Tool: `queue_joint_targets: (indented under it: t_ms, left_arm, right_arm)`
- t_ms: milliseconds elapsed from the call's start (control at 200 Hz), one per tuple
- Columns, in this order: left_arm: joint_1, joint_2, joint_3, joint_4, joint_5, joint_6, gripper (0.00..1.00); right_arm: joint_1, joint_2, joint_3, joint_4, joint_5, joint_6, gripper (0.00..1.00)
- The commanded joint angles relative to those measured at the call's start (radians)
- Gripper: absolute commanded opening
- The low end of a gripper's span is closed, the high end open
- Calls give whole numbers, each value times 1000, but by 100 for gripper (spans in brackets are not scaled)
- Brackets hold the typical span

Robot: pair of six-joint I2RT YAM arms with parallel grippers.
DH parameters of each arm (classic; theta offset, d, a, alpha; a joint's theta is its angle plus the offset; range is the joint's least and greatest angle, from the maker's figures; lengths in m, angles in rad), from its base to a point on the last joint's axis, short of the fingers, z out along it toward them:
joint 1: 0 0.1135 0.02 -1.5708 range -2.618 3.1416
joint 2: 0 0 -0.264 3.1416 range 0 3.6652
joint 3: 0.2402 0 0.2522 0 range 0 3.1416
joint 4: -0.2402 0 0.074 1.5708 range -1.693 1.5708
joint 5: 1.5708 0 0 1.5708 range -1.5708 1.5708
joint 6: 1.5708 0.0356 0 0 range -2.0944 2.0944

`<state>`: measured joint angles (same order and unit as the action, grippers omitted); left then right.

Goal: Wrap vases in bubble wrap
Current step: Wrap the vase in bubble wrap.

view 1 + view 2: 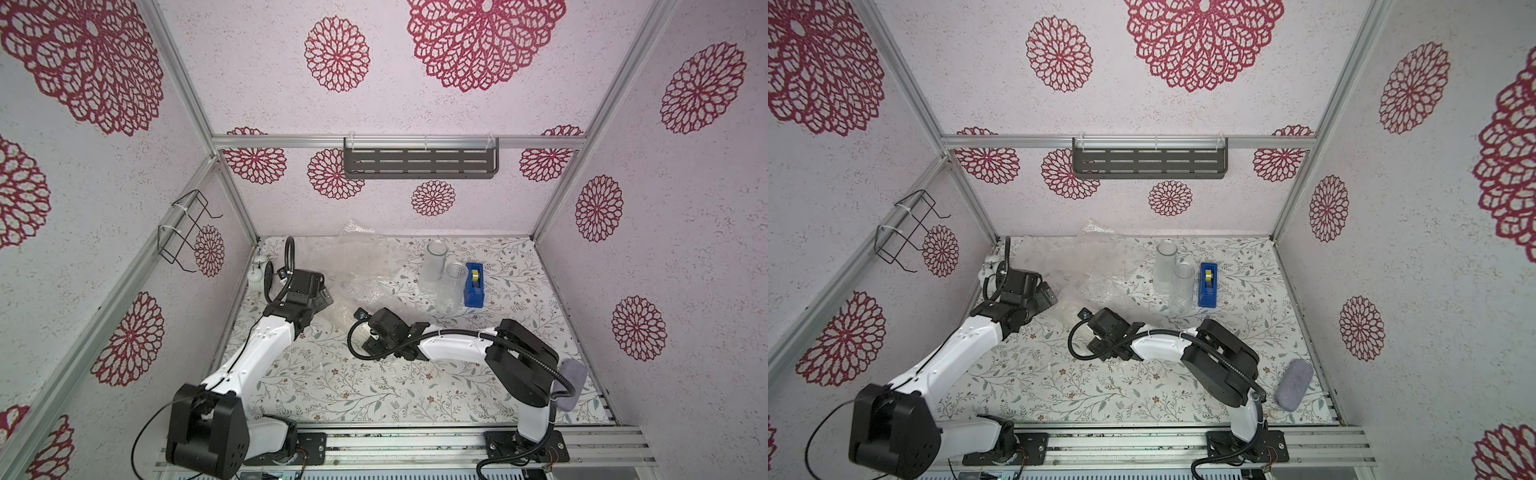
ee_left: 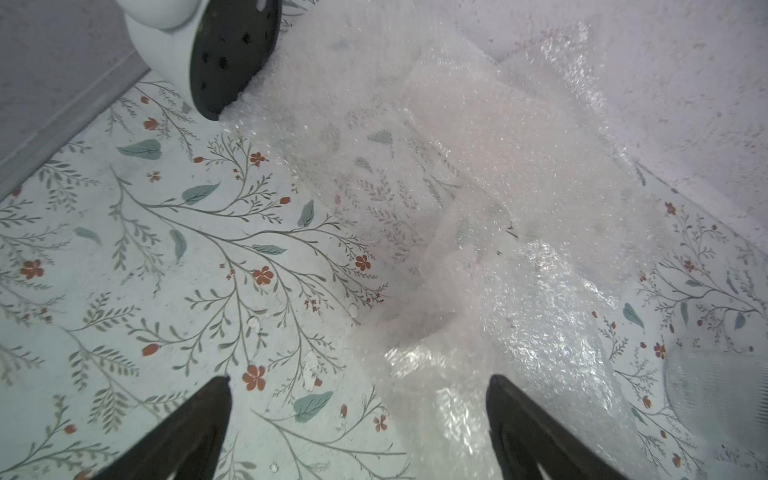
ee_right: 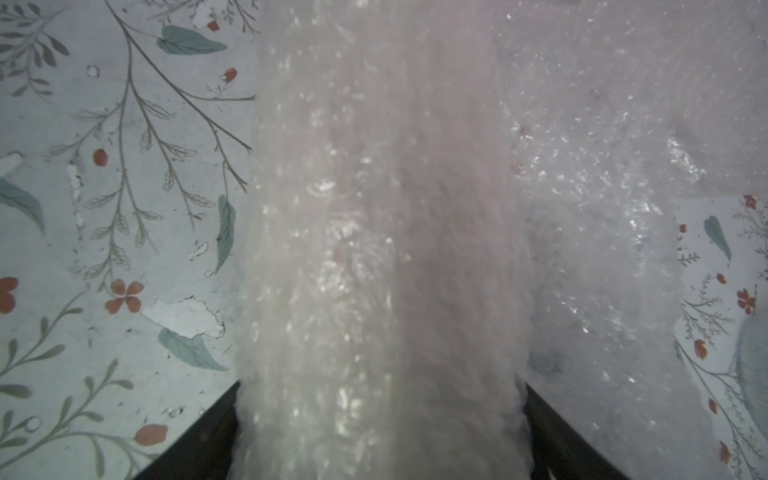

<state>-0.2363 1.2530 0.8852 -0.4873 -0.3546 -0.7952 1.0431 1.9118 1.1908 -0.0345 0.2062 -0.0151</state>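
With 12 o'clock at the back wall, the wrapped roll (image 3: 374,232) sits near the middle of the floral table (image 1: 332,395), a shade toward 9 o'clock. What is inside it cannot be made out. The right gripper (image 3: 382,386) is spread wide around it, and both fingers (image 3: 208,432) press against the roll's long sides.

Loose bubble wrap (image 1: 357,262) spreads from the roll toward 11 and 12 o'clock, and its far edge curls up against the back wall. Its near edge runs under the left gripper (image 2: 359,415) at about 10 o'clock. That claw is opened fully and holds nothing, with one fingertip over bare table and the other over the sheet.

At 1 o'clock stand the frosted cylinder (image 1: 434,262) and the ribbed glass (image 1: 453,291), both upright and unwrapped. They are so close that I cannot tell whether they touch. The blue tape dispenser (image 1: 473,286) stands just beside the ribbed glass, on its 3 o'clock side. The wrap's right edge stops near the ribbed glass's foot.

A white object with a black perforated face (image 2: 199,54) sits in the 10 o'clock corner, touching the wrap's edge. A grey pouch (image 1: 1293,384) lies at 4 o'clock by the table's right edge. From 5 to 8 o'clock the table shows only its print.
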Motion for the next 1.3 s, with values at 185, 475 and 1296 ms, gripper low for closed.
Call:
queue_joint_targets:
  t_ms: [185, 475, 1296]
  left_arm:
    - [8, -1, -148, 154, 196, -27, 98]
    - [17, 34, -159, 222, 185, -49, 98]
    - [46, 228, -89, 330, 369, -7, 98]
  right_arm:
    - [26, 57, 28, -92, -225, 322, 69]
    - [23, 68, 45, -56, -307, 487, 67]
    - [-41, 63, -112, 194, -470, 677, 61]
